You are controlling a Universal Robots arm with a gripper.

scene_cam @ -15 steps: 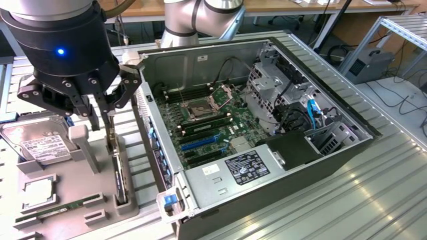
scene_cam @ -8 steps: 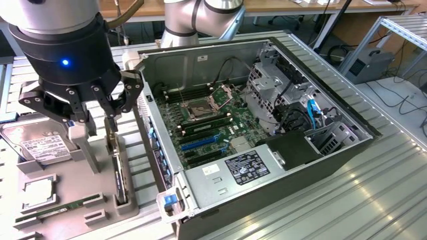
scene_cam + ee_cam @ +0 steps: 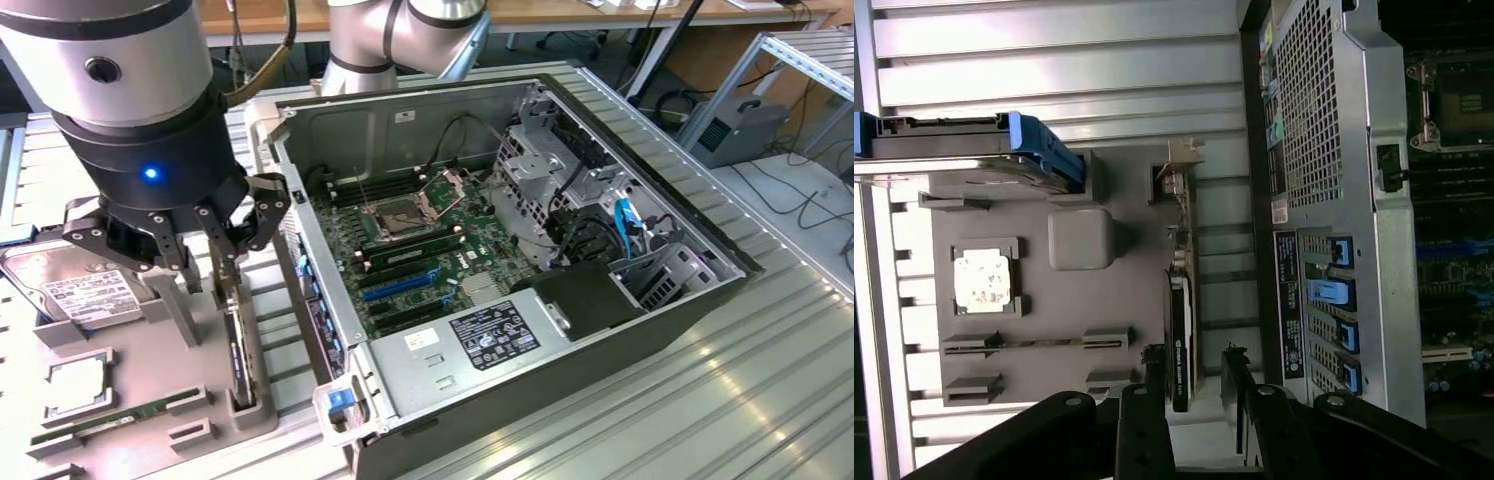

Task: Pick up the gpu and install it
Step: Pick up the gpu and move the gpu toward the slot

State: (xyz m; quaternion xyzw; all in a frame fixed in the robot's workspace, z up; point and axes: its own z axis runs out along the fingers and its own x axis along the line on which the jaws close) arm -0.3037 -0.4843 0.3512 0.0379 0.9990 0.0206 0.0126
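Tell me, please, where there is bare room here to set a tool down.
Free: the ribbed table at the exterior view's right of the computer case. Crowded: the grey holder, packed with the hard drive, the gpu and other parts, with the gripper over the gpu, close beside the case.

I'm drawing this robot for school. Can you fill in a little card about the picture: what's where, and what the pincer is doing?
gpu: standing on edge in a slot of the grey tray
pincer: open, one finger on each side of the gpu
also in tray: hard drive, processor chip, RAM stick
computer case: open, beside the tray, motherboard showing
gpu installed: not yet
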